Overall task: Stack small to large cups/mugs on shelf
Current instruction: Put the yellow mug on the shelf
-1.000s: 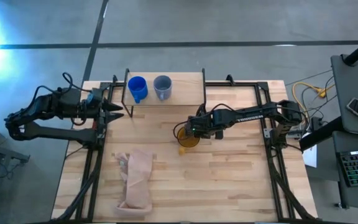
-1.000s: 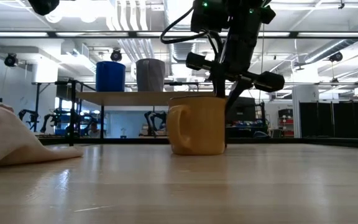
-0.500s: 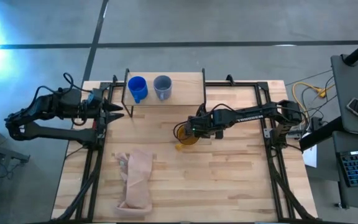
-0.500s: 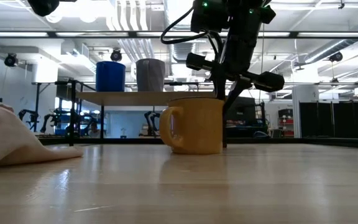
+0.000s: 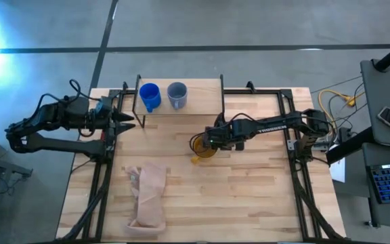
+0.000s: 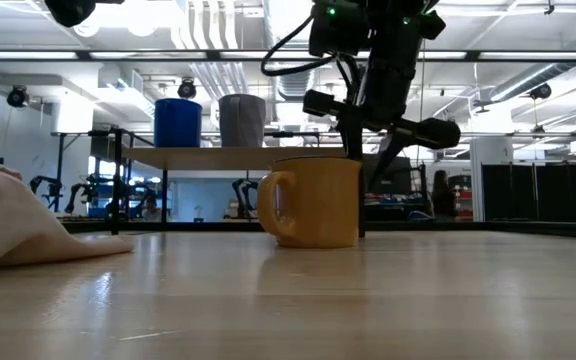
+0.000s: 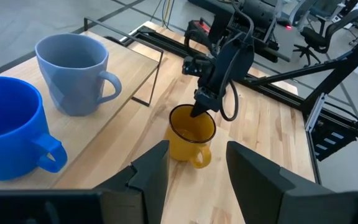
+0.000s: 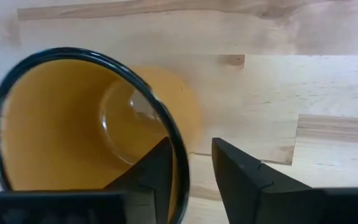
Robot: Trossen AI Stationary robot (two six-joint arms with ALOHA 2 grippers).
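The yellow-orange mug [image 5: 204, 148] stands upright on its base mid-table, handle toward the near-left [image 6: 270, 205]. My right gripper [image 8: 192, 143] points down over the mug's far-right rim. It is open, with one finger inside the mug and one outside. The bright blue mug [image 5: 149, 96] and the grey-blue mug [image 5: 177, 95] stand side by side on the left part of the shelf [image 5: 205, 95]. My left gripper [image 7: 197, 180] is open and waits by the table's left edge beside the shelf [image 5: 128, 122]. My right gripper comes from above, pointing down, astride the mug's dark rim [image 8: 174, 149] on the side opposite the handle. Its inner finger [image 8: 157, 165] lies against the rim from inside. The outer finger [image 8: 235, 171] stands off the wall with a gap showing. The mug rests on the table.
A tan cloth-like bag [image 5: 149, 193] lies crumpled near the table's near-left, and it shows at the low view's left [image 6: 8, 225]. The right third of the shelf board is bare. Black frame rails run along the table's left and right sides [image 5: 296, 163].
The yellow-orange mug has turned a little on the table, so its handle has swung into fuller view on the left. The mug has also slid slightly toward the table's left. My right gripper has stayed at the rim.
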